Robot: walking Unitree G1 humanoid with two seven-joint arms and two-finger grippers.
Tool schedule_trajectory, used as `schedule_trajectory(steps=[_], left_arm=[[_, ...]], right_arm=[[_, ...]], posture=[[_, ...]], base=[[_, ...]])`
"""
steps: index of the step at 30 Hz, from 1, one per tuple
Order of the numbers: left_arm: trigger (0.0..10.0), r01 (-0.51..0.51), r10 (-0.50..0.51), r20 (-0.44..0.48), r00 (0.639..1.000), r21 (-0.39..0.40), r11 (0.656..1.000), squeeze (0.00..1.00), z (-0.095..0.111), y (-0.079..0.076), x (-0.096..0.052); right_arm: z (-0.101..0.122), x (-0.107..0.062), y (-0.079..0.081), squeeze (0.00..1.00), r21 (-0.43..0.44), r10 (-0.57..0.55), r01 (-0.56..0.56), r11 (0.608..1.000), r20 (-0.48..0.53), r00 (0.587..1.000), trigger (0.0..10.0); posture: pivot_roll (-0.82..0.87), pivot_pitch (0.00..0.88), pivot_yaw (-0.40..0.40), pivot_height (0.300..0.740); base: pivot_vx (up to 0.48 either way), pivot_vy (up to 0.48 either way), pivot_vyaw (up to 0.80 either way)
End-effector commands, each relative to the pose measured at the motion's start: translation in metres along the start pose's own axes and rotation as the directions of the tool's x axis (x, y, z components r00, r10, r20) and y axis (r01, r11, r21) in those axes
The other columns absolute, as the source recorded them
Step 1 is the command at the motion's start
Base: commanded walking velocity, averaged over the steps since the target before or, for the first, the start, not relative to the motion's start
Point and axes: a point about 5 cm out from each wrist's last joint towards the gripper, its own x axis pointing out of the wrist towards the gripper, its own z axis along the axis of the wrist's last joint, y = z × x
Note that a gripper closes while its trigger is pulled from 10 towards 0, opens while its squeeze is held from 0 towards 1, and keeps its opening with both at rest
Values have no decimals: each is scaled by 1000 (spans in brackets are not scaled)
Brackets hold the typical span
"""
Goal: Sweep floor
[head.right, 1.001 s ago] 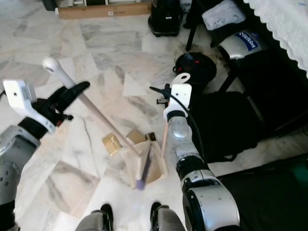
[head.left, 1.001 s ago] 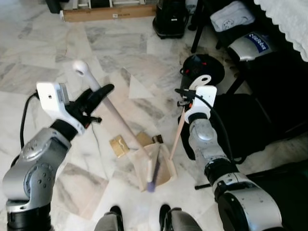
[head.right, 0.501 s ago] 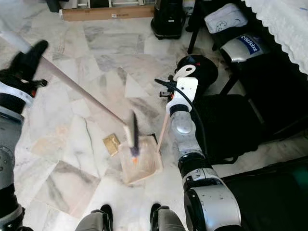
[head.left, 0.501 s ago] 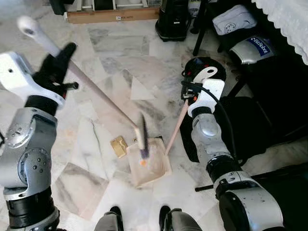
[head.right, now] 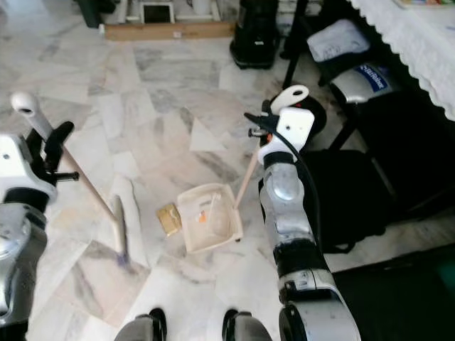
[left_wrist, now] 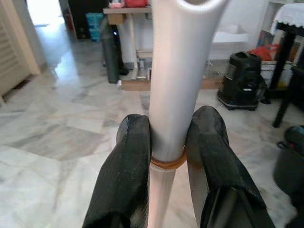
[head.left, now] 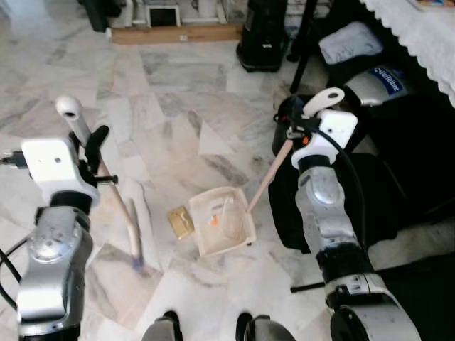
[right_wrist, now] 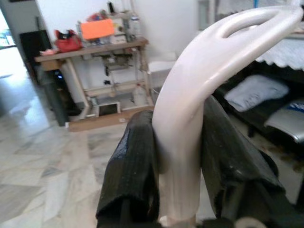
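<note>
A broom with a long pale handle (head.left: 106,186) stands steeply, its brush head (head.left: 134,247) on the marble floor left of the dustpan. My left gripper (head.left: 94,148) is shut on the handle just under its white knob; the left wrist view shows both fingers (left_wrist: 133,156) pressed on it. A cream dustpan (head.left: 225,223) is held just above the floor with small orange debris (head.left: 213,222) inside. Its thin handle (head.left: 270,177) rises to my right gripper (head.left: 293,133), which is shut on the white looped grip (right_wrist: 190,104). A yellow-brown scrap (head.left: 180,222) lies just left of the pan.
Black furniture and a dark bag (head.left: 295,114) crowd the right side, with folded cloth items (head.left: 347,42) on them. A black appliance (head.left: 263,32) and a cardboard plank (head.left: 178,33) sit at the far edge. My feet (head.left: 206,328) are just behind the dustpan.
The broom head has left the dustpan and swung left onto the floor, with the handle now steeper. The dustpan stays held, orange debris inside. The camera has shifted.
</note>
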Motion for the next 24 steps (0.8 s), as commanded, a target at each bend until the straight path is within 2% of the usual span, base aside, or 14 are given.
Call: schedule_trajectory(steps=[1, 5, 8, 24], left_arm=[[10000, 32, -32, 46, 998, -3, 999, 0, 3, -10, -2], [10000, 30, -29, 42, 999, -12, 999, 0, -1, -14, -2], [10000, 54, -53, 45, 998, -20, 998, 0, -3, -23, 0], [10000, 52, -51, 51, 997, -13, 999, 0, -6, -26, 0]], right_arm=[[16, -2, -4, 0, 3, 9, -9, 1000, 65, 998, 10000], [17, -7, -6, 0, 11, -2, 2, 1000, 62, 998, 10000], [21, -11, -6, 0, 30, -11, 9, 1000, 54, 998, 10000], [22, -23, -2, 0, 67, -17, 15, 998, 29, 999, 10000]], posture=[[-13, 112, -53, 740], [-26, 92, -50, 740], [-28, 76, -44, 740], [-28, 13, -31, 740]], base=[[0, 0, 719], [0, 0, 775], [0, 0, 794], [0, 0, 795]])
